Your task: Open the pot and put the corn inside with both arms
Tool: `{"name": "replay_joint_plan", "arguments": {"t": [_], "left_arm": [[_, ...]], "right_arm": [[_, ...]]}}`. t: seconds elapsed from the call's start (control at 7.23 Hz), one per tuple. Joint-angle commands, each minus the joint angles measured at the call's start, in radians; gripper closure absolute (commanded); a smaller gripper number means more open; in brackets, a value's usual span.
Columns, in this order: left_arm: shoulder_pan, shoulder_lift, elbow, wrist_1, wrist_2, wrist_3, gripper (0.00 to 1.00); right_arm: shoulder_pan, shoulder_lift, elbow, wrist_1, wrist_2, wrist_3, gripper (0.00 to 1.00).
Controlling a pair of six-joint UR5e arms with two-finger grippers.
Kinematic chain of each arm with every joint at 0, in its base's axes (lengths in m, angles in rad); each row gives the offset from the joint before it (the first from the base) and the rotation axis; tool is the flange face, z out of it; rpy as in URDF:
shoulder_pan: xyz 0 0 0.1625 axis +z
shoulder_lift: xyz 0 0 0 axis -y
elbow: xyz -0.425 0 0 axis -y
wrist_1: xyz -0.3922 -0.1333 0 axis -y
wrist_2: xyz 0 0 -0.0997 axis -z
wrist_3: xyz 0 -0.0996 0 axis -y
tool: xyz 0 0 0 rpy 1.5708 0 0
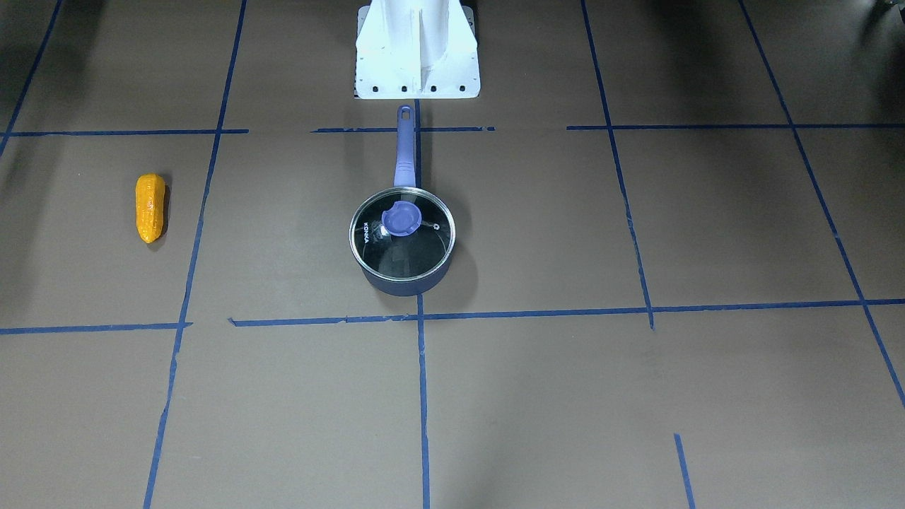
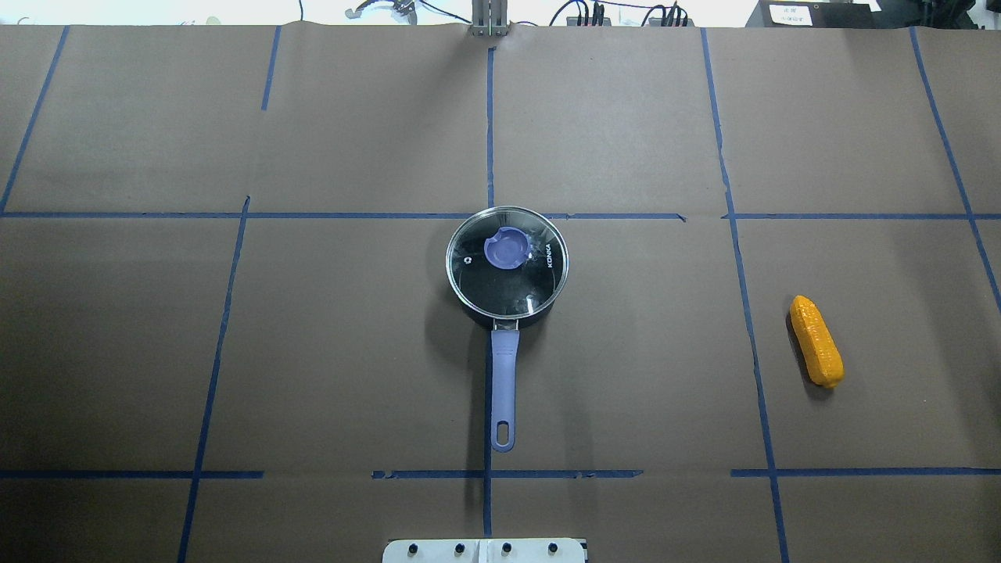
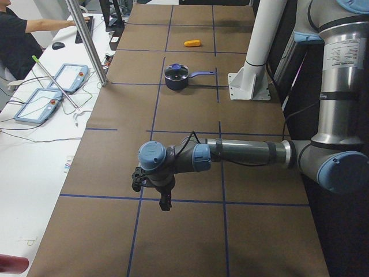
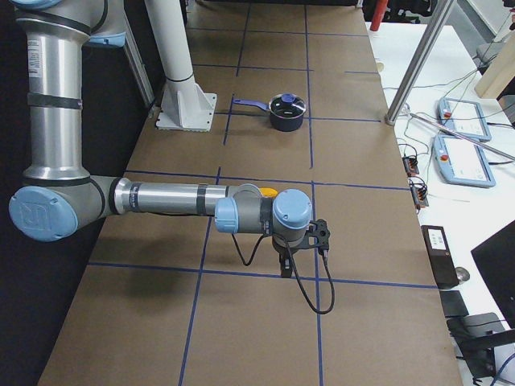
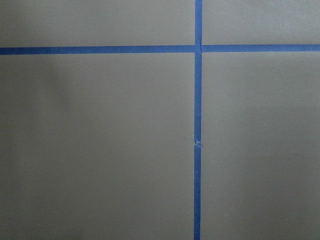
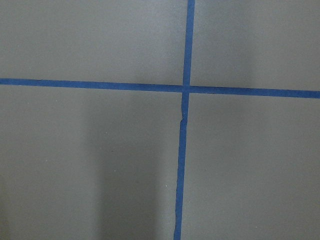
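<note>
You are looking at the very start of the job: nothing is being held or lifted, and the opening step is the one waiting for you. The pot (image 1: 406, 284) is sitting at the middle of the table, its handle (image 2: 504, 375) pointing back toward the white pedestal (image 1: 417, 49), and the glass lid (image 2: 507, 274) is lying seated on its rim with the purple knob (image 2: 507, 249) facing up. The corn (image 2: 816, 341) is lying on its side well apart from the pot, out on the robot's right. Both arms are hanging out over the two sides of the table, away from the pot. The left gripper (image 3: 165, 202) and the right gripper (image 4: 286, 269) are pointing down over bare paper and appearing only in the side views, and both are wide open; neither seems to be carrying anything. Both wrist cameras are showing only brown paper and blue tape lines (image 5: 198, 125). The next move is probably asking you to bring the left gripper in over the knob and lift the lid straight up, while the right one, already near the corn, is going for the cob across its narrow width. Nothing is standing between either arm and its target. An operator (image 3: 17, 40) and the control pendants (image 3: 69, 78) are staying off the table's edge.
</note>
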Motion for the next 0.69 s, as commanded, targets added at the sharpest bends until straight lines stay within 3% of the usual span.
{"name": "replay_joint_plan", "arguments": {"t": [0.0, 0.55], "left_arm": [[0.0, 0.001, 0.0, 0.0, 0.001, 0.0, 0.0], [0.0, 0.001, -0.001, -0.002, 0.0, 0.006, 0.0]], "right_arm": [[0.0, 0.003, 0.004, 0.002, -0.001, 0.003, 0.0], [0.0, 0.004, 0.003, 0.002, -0.002, 0.004, 0.0]]}}
